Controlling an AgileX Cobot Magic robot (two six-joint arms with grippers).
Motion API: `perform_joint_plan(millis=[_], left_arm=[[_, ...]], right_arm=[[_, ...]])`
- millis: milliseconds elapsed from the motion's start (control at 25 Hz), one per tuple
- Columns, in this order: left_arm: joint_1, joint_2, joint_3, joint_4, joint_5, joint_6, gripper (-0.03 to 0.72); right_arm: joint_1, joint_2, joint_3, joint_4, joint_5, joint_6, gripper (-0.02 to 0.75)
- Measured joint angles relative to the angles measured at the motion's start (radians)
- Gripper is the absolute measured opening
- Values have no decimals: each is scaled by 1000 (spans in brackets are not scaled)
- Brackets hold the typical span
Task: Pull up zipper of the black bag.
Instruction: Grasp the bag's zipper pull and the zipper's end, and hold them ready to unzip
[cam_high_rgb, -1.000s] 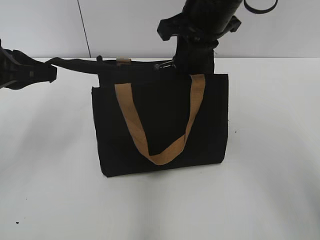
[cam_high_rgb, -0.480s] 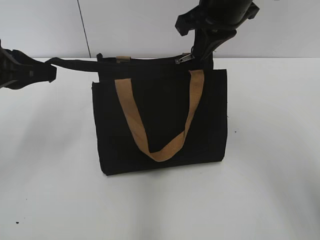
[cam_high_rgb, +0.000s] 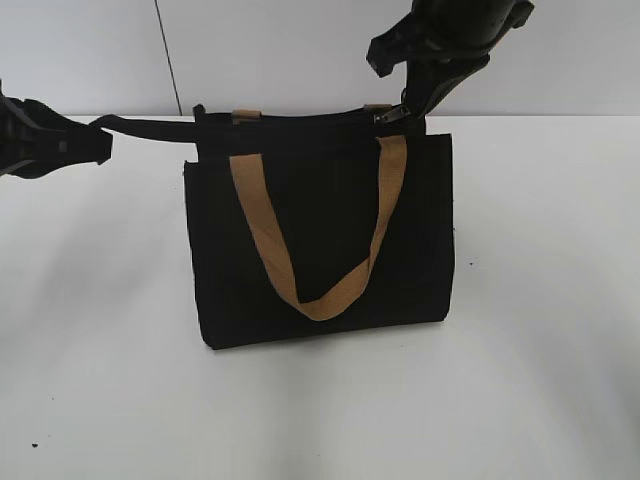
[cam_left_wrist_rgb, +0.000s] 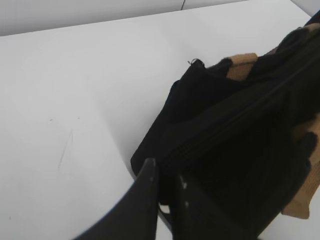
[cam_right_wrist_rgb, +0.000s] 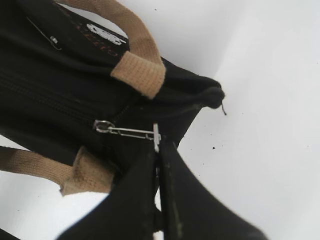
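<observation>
right gripper (cam_right_wrist_rgb: 158, 150) pinching zipper (cam_right_wrist_rgb: 127, 131) tab | black bag (cam_high_rgb: 320, 240) label unreadable

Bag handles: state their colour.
Tan-brown, against the black bag. The handles show best in the exterior view.

Bright, even, soft-shadowed light washes out the white table (cam_high_rgb: 540, 300); wrist views blur close up.
</observation>
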Motion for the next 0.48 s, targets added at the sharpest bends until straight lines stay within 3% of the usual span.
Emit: perform_joint_plan(millis=[320,400,480], left_arm=[[0,0,0,0,18,0,46],[1,0,0,0,38,0,102],[4,0,0,0,61,0,237]], right_arm=[[0,0,0,8,0,18,1],[-1,0,0,9,0,52,49],[-3,0,0,7,0,69,161]])
